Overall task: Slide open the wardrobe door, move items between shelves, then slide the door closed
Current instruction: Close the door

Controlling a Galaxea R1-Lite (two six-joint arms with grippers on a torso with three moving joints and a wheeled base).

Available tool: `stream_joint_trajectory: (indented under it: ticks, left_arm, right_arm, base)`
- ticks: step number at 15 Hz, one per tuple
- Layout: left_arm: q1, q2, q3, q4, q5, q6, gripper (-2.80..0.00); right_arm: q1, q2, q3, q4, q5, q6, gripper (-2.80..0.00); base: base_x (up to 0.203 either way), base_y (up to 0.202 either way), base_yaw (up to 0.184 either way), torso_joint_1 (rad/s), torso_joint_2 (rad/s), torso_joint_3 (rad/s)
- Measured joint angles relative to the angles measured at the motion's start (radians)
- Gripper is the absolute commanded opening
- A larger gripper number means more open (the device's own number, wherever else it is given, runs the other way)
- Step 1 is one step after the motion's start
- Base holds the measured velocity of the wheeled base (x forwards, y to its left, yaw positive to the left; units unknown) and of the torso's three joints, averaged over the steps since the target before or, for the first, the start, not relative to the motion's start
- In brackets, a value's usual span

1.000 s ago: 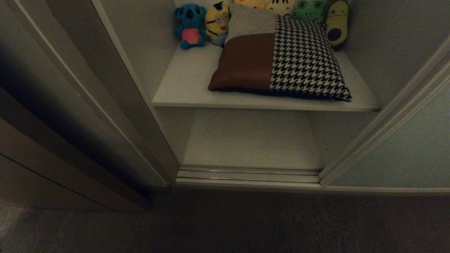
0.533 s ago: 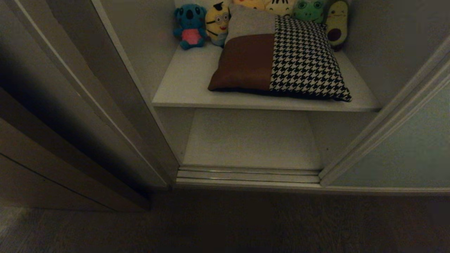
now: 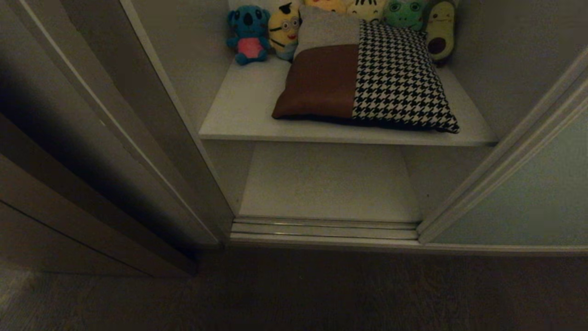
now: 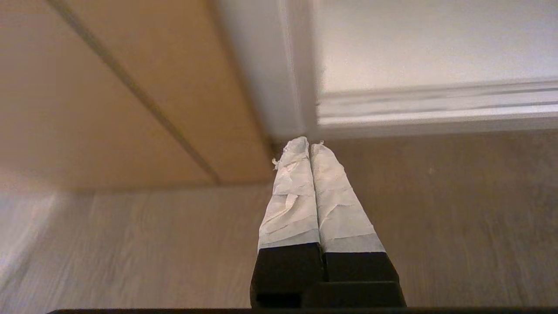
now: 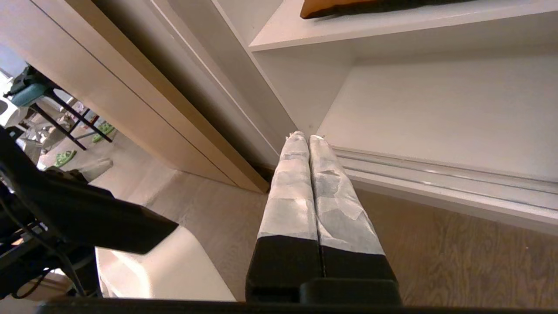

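inspector: door (image 3: 528, 193) stands slid to your right, its pale panel and light frame at the right edge of the head view, with the wardrobe opening exposed beside it.

operator: what sits inside?

inspector: you have two shelves in view. the upper shelf (image 3: 243, 110) carries a cushion (image 3: 363, 78), part brown, part grey, part houndstooth, lying flat toward the right. behind it a row of plush toys (image 3: 250, 32) stands against the back wall. the lower shelf (image 3: 328, 184) sits just behind the floor track (image 3: 324, 228). folded garments cannot be identified in any view.

operator: and my grippers?

inspector: neither shows in the head view. your left gripper (image 4: 309, 146) has both taped fingers pressed together with nothing between them; it points at the floor (image 4: 436, 209) near the bottom corner where the brown side panel (image 4: 109, 87) meets the track. your right gripper (image 5: 304, 137) is likewise closed and empty, taped fingers touching, aimed toward the lower left corner of the opening, above the floor and short of the track. the cushion's brown edge shows on the upper shelf in that view.

operator: contact anywhere?

inspector: neither gripper touches the door or a shelf.
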Motion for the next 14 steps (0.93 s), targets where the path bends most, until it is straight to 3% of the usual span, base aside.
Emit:
stream_joint_trajectory:
  ticks: [3, 6, 8, 11, 14]
  left_arm:
    - [-0.001, -0.008, 0.016, 0.019, -0.011, -0.060, -2.80]
    - [-0.001, -0.010, 0.019, 0.018, -0.009, -0.066, -2.80]
    - [-0.001, -0.010, 0.019, 0.017, -0.009, -0.066, -2.80]
    - [-0.001, -0.011, 0.019, 0.017, -0.009, -0.066, -2.80]
    - [-0.001, -0.010, 0.019, 0.016, -0.009, -0.065, -2.80]
  right_arm:
    - [-0.001, -0.048, 0.033, -0.003, -0.020, -0.007, -2.80]
    - [-0.001, -0.074, 0.056, -0.005, -0.026, -0.014, -2.80]
    - [-0.001, -0.086, 0.105, -0.006, -0.047, -0.067, -2.80]
    - [-0.001, -0.094, 0.168, -0.014, -0.175, -0.182, -2.80]
    - [-0.001, -0.096, 0.221, -0.017, -0.304, -0.243, -2.80]
  base:
    - [0.000, 0.000, 0.000, 0.000, 0.00, 0.000]
    - [0.000, 0.000, 0.000, 0.000, 0.00, 0.000]
    - [0.000, 0.000, 0.000, 0.000, 0.00, 0.000]
    - [0.000, 0.000, 0.000, 0.000, 0.00, 0.000]
    - [0.000, 0.000, 0.000, 0.000, 0.00, 0.000]
